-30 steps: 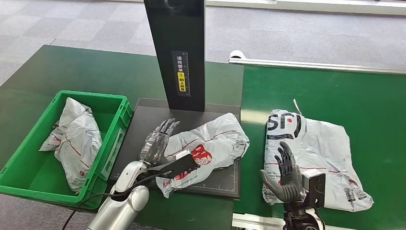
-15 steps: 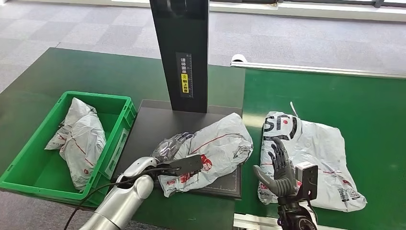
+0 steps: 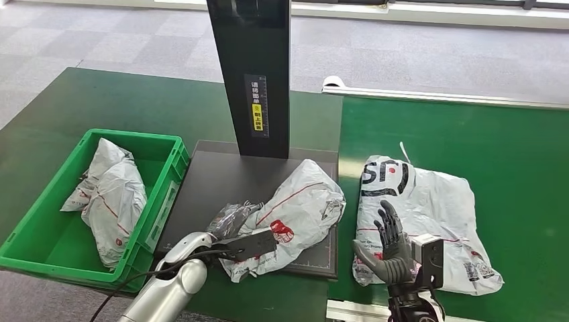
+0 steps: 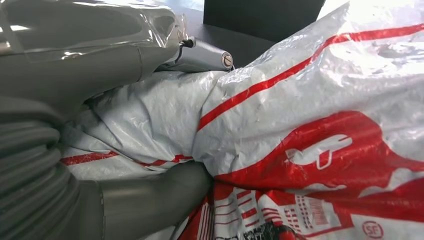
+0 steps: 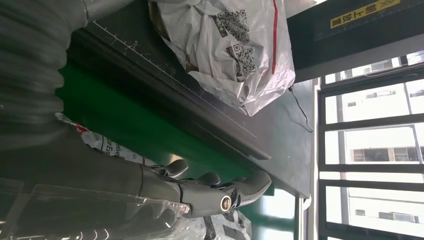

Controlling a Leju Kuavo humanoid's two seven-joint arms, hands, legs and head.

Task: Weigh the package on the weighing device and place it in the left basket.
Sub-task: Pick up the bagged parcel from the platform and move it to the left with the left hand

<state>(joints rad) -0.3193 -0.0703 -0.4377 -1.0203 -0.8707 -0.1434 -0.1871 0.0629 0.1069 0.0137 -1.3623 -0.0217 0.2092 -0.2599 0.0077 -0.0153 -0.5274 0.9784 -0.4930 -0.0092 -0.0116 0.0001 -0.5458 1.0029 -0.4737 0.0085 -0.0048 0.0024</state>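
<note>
On the scale plate (image 3: 208,181), left hand (image 3: 231,218) gripping package (image 3: 302,208), right hand (image 3: 389,245) spread, holding nothing

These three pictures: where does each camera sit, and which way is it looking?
Head view: high on the robot, looking down at the scale, green basket, both hands.
Left wrist view: behind the left hand, against the package.
Right wrist view: behind the right hand, facing the scale's edge.
Shared: the package on the scale shows in all three.
</note>
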